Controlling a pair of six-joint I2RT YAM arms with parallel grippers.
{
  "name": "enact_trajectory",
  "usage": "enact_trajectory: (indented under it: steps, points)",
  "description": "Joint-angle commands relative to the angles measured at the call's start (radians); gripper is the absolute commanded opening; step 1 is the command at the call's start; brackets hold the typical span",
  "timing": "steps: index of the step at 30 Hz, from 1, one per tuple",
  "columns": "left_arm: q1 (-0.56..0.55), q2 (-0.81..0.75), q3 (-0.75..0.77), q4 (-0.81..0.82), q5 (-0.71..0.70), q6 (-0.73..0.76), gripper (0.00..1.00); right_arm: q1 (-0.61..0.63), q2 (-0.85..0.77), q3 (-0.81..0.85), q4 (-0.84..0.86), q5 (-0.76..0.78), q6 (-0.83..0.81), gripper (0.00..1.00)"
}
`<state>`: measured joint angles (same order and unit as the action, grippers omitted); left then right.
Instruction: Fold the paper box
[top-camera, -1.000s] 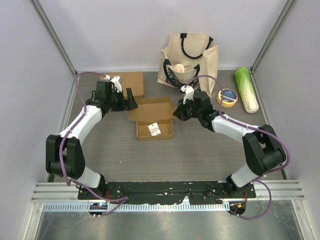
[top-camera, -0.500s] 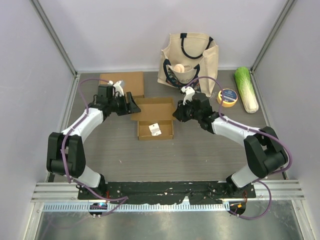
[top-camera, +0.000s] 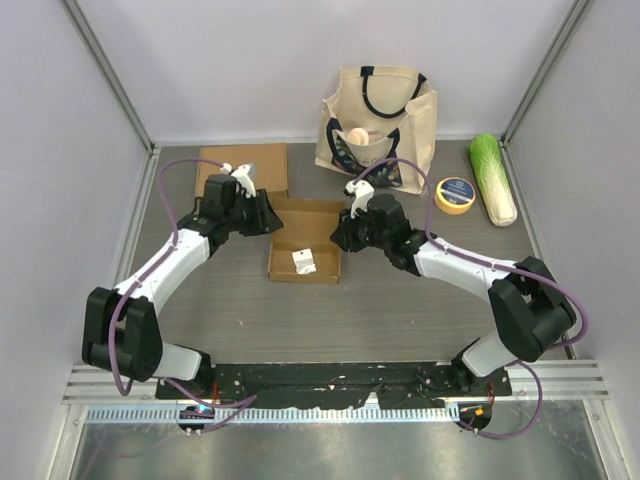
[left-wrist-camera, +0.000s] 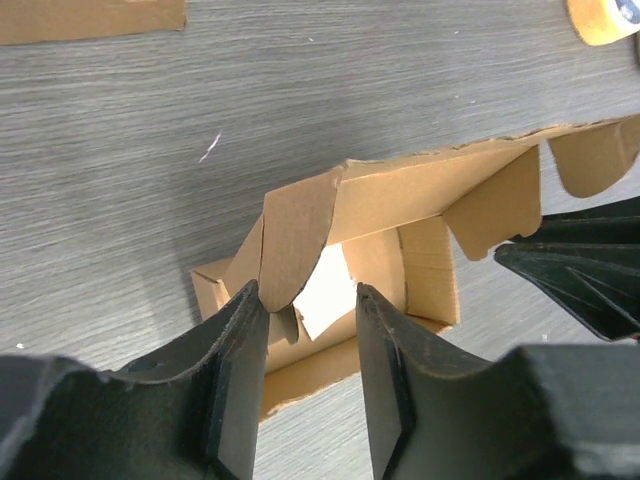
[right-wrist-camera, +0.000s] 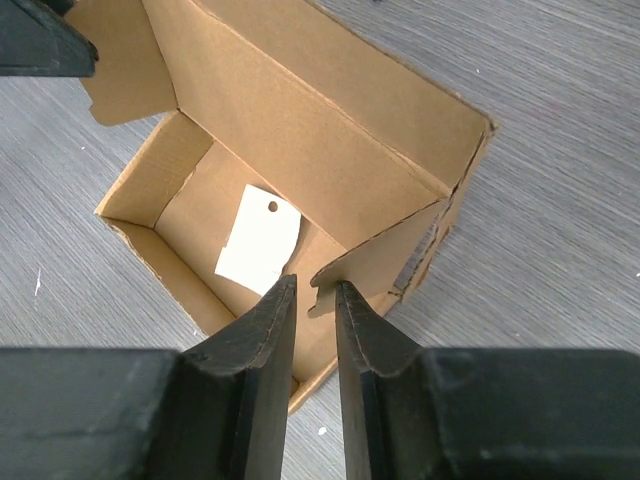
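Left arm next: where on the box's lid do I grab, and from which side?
Take the rounded ear flap at the lid's left end. It stands free, a thin sheet reaching toward the left gripper, so come in from the box's left with the fingers either side.

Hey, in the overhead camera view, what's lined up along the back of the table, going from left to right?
Closed cardboard box → canvas tote bag → roll of yellow tape → napa cabbage.
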<state>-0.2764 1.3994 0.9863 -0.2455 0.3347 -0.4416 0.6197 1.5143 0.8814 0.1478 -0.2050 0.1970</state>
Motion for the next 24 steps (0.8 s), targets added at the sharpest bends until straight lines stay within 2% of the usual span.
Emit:
enact_trajectory:
  steps: [1, 14, 17, 20, 21, 23, 24]
  points:
    - [-0.038, -0.048, -0.038, 0.003, -0.123, -0.003, 0.40, 0.023, -0.009, 0.037, 0.019, 0.070, 0.027, 0.28]
    - [-0.176, -0.154, -0.149, 0.057, -0.467, 0.014, 0.22, 0.031, -0.012, -0.019, 0.050, 0.085, 0.081, 0.31]
    - [-0.204, -0.160, -0.153, 0.057, -0.526, 0.018, 0.12, 0.032, -0.016, -0.021, 0.045, 0.098, 0.081, 0.29]
    - [-0.262, -0.183, -0.181, 0.081, -0.611, 0.018, 0.01, 0.037, -0.017, -0.030, 0.049, 0.127, 0.078, 0.21]
    - [-0.274, -0.192, -0.201, 0.103, -0.631, 0.012, 0.00, 0.043, -0.019, -0.035, 0.055, 0.148, 0.076, 0.13]
    - [-0.312, -0.224, -0.225, 0.133, -0.692, 0.011, 0.00, 0.055, -0.026, -0.054, 0.064, 0.176, 0.071, 0.08]
    - [-0.328, -0.234, -0.253, 0.170, -0.724, 0.009, 0.00, 0.067, -0.029, -0.062, 0.079, 0.190, 0.070, 0.03]
